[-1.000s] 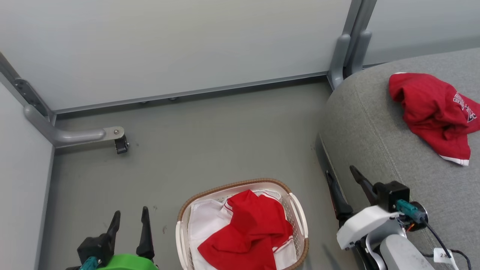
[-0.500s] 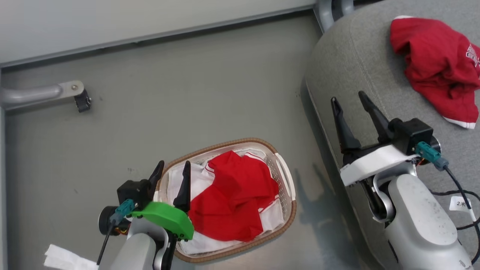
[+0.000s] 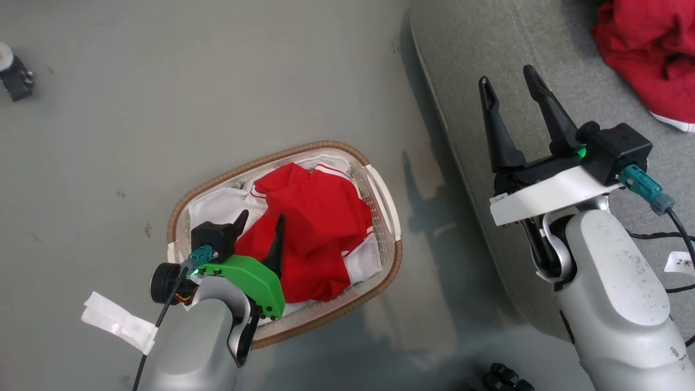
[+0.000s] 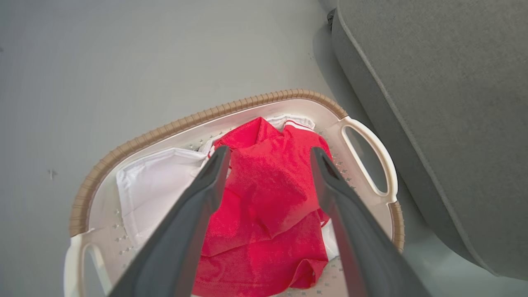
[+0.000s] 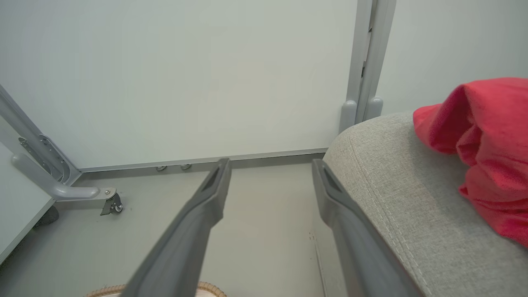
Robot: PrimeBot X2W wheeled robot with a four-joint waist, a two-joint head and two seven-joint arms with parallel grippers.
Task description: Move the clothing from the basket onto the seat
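Its two dark fingers spread wide with nothing between them, the left gripper [image 3: 261, 219] hangs over the oval white perforated plastic basket with a brown woven rim [image 3: 282, 155] — fingertips aimed at the crumpled bright red fabric garment with white stripes [image 3: 312, 217] that fills the basket's middle and far end. In the left wrist view the red cloth lies between and beyond the fingers, folded into soft ridges, with a white-striped hem peeking out at its far edge. The plain white liner sheet [image 4: 152, 185] shows to the left of the fingers. The basket's looped white side handle [image 4: 378, 144] sits to this gripper's right. Just past it runs the rounded edge of the large grey fabric-upholstered seat cushion [image 4: 433, 103], with a narrow strip of bare grey floor [image 4: 123, 53] between the two. Open floor spreads ahead and to the left of this gripper.

The right gripper [image 3: 507, 76], likewise open and empty, is held above the seat's near edge — its fingers pointing along the stitched seam. A second red garment with white trim [image 3: 651, 54] lies heaped on the cushion to this gripper's right, well apart from the fingers. Ahead stands a pale wall panel [image 5: 206, 82].
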